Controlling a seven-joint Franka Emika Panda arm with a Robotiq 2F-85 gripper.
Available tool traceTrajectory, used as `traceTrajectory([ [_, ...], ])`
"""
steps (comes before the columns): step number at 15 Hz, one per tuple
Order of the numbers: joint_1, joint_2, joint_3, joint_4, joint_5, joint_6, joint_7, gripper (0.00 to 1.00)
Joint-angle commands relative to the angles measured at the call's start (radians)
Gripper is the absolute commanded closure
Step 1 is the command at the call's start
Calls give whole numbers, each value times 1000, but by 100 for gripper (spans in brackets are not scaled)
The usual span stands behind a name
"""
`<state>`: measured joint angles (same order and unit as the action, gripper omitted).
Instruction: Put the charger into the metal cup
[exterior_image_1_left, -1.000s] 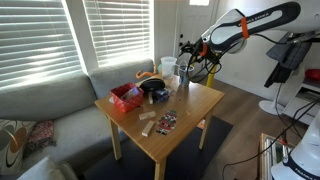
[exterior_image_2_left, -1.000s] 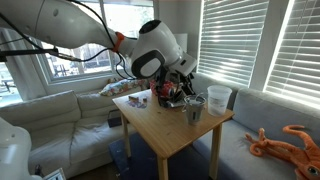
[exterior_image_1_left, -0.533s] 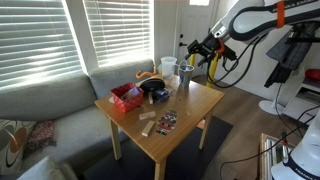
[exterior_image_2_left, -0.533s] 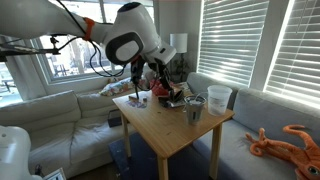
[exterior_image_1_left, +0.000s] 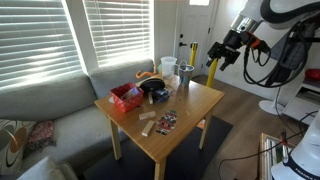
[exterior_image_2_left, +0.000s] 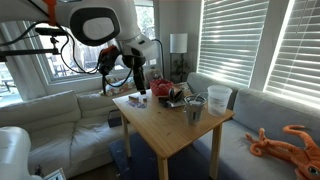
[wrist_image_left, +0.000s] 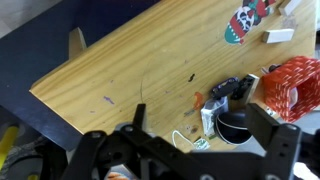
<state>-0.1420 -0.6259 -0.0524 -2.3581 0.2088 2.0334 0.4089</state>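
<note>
The metal cup (exterior_image_1_left: 184, 78) stands near the far corner of the wooden table (exterior_image_1_left: 190, 108); it also shows in an exterior view (exterior_image_2_left: 195, 112). In the wrist view the metal cup (wrist_image_left: 236, 126) is mostly hidden behind my gripper. The charger (wrist_image_left: 207, 122) shows there as a pale plug piece beside the black case, with a thin white cable loop beside it; how much lies inside the cup I cannot tell. My gripper (exterior_image_1_left: 222, 55) is open and empty, raised beyond the table's edge, well clear of the cup, as both the exterior view (exterior_image_2_left: 139, 82) and the wrist view (wrist_image_left: 198, 112) show.
A taller white container (exterior_image_1_left: 168, 67) stands behind the cup. A bulky black object (exterior_image_1_left: 155, 90) and a red basket (exterior_image_1_left: 125, 97) sit further along the table. Picture cards (exterior_image_1_left: 167, 120) and wooden blocks (exterior_image_1_left: 148, 123) lie near the front. A sofa (exterior_image_1_left: 50, 105) borders the table.
My gripper was right over the metal cup a second ago. It has since lifted and swung away from the table, empty. The cup has not moved.
</note>
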Motion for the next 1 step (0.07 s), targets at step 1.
traceTrajectory([
  [1, -11, 0, 5, 2, 6, -7, -13, 0],
])
